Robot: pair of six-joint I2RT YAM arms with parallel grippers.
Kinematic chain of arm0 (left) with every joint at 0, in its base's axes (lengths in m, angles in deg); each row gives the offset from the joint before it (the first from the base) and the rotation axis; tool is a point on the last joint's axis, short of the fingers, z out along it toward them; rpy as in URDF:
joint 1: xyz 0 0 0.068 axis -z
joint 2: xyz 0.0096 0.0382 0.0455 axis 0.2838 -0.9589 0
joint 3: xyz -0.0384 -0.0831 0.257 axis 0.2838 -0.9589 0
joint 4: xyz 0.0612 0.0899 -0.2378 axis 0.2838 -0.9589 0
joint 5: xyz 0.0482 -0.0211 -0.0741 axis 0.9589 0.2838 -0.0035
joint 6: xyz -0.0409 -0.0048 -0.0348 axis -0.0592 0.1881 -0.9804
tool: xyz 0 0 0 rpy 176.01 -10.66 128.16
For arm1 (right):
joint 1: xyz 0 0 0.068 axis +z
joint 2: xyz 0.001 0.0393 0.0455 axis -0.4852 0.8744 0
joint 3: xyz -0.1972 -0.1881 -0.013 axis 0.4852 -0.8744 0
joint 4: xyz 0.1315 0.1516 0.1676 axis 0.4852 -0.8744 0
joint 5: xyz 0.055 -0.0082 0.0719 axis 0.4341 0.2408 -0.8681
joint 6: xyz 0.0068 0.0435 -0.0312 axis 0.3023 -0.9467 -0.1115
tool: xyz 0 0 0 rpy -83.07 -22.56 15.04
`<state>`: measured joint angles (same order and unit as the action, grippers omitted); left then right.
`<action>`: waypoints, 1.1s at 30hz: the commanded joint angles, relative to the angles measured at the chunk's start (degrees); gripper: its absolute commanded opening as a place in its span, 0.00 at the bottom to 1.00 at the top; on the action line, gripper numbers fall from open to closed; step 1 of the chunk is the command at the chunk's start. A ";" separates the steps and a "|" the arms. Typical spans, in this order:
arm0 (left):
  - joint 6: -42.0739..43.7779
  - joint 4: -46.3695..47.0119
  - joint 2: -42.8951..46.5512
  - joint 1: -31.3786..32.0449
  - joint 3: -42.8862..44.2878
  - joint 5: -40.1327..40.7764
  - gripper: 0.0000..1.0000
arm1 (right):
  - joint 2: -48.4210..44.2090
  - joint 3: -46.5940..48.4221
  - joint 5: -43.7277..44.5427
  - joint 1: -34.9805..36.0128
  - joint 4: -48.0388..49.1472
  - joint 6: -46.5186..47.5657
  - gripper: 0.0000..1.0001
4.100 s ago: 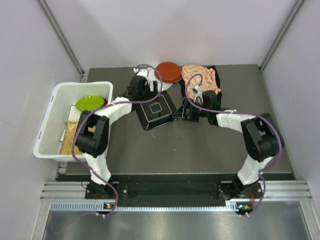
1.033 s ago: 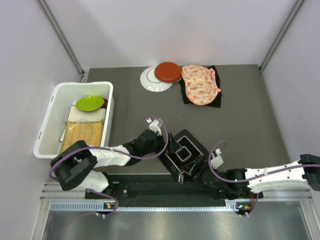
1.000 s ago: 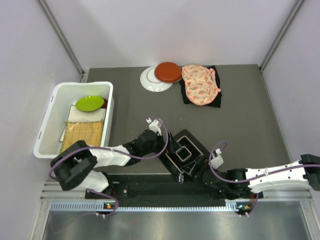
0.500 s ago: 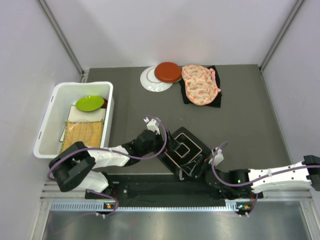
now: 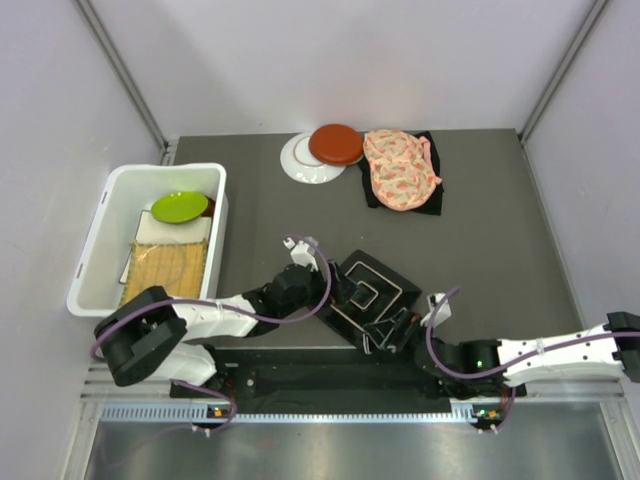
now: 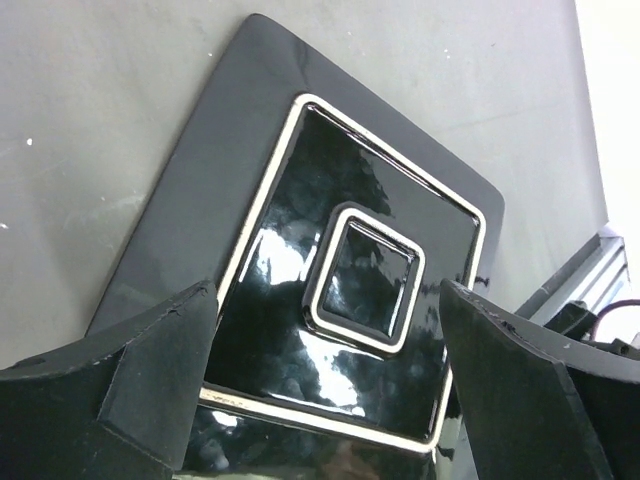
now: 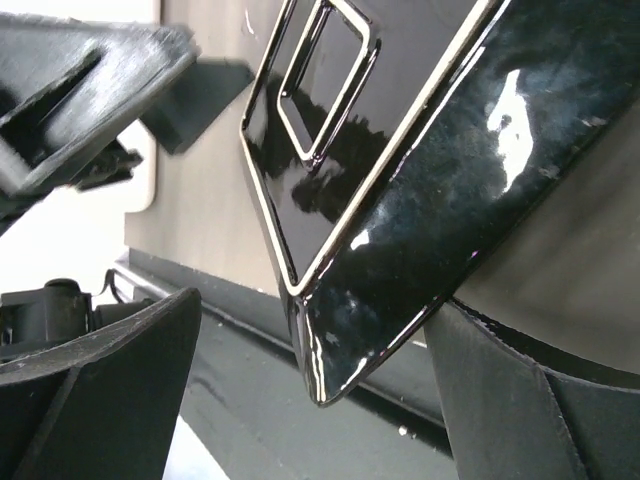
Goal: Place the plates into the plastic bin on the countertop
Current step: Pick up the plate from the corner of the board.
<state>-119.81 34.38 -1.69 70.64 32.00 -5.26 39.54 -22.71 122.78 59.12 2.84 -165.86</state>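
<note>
One black plate with white outline [image 5: 372, 293] is seen set cornerwise near the front edge of the countertop [image 5: 490, 250], between the two arms and well apart from the plastic bin [image 5: 96, 240]. The left gripper [image 6: 325, 295] is spread wide, with the plate's near edge lying between its fingers. The right gripper [image 7: 312, 305] is likewise parted — a plate corner sits in the gap, unclamped. A lime plate [image 5: 180, 207] and a yellow woven plate [image 5: 165, 272] are held in the bin. At the far edge, a red plate [image 5: 336, 144] is overlapped on a white plate [image 5: 299, 162].
</note>
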 commanded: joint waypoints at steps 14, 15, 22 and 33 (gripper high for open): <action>-8.89 3.89 4.36 6.67 -2.78 -10.15 0.94 | -2.02 2.40 8.82 0.19 19.09 5.55 0.75; -8.98 4.07 4.54 6.58 -2.78 -10.24 0.94 | -2.01 2.57 9.08 0.19 19.35 6.16 0.73; -9.16 4.16 5.42 6.67 -2.43 -10.50 0.94 | 0.71 3.89 8.21 -0.86 21.45 7.92 0.59; -8.11 3.11 7.09 6.67 -1.29 -9.63 0.94 | 2.82 5.30 6.89 -3.23 25.76 13.02 0.27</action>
<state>-128.55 40.10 4.47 76.65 30.55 -13.94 43.39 -22.71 128.16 57.02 16.57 -155.30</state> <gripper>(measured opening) 0.938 0.293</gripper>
